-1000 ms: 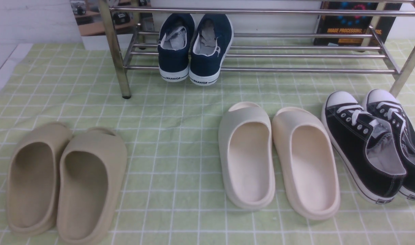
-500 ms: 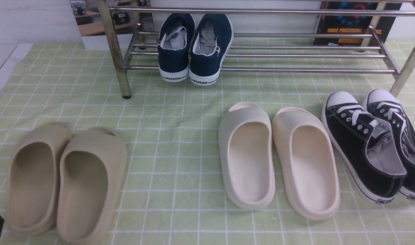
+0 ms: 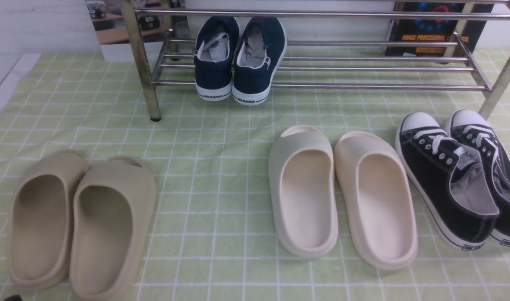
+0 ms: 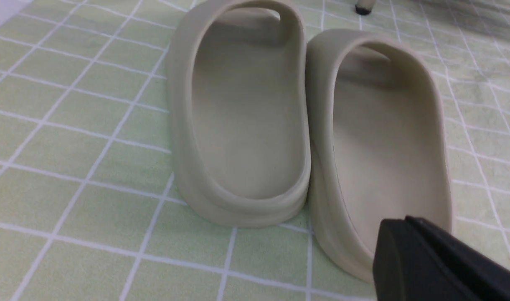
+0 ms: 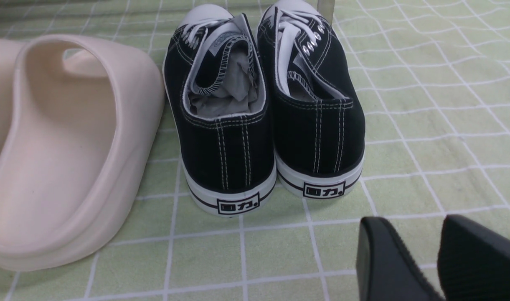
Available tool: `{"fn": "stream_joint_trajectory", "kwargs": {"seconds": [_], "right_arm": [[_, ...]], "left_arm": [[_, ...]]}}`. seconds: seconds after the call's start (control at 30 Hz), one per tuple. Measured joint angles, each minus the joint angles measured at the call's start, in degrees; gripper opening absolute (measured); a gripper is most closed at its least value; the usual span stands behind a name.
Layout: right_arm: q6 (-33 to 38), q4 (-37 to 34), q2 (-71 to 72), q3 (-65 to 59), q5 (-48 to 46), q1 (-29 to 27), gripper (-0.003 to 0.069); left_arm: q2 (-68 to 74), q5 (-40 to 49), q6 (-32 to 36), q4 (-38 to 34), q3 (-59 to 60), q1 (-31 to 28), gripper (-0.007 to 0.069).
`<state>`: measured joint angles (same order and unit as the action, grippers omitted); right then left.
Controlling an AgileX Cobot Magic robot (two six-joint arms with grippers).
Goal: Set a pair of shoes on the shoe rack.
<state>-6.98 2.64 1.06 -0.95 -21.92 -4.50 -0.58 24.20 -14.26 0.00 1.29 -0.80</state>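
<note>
Already standing heels outward, side by side, on the lower bars of the shoe rack (image 3: 321,85): the pair of shoes (image 3: 240,58), far ahead of the closed, empty left gripper (image 4: 438,267) and the slightly parted, empty right gripper (image 5: 436,259).

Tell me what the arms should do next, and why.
Probably nothing more than staying back: the navy shoes already sit side by side on the shoe rack, and neither the left gripper nor the right gripper holds anything.
</note>
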Motion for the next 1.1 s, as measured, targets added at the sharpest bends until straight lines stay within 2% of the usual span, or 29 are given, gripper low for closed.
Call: {"fn": "stream_joint_trajectory", "kwargs": {"seconds": [1.1], "right_arm": [[0.0, 0.0, 0.0, 0.0, 0.0, 0.0, 0.0239]], "left_arm": [[0.0, -3.1, 0.3, 0.0, 0.3, 0.5, -0.0013]]}}
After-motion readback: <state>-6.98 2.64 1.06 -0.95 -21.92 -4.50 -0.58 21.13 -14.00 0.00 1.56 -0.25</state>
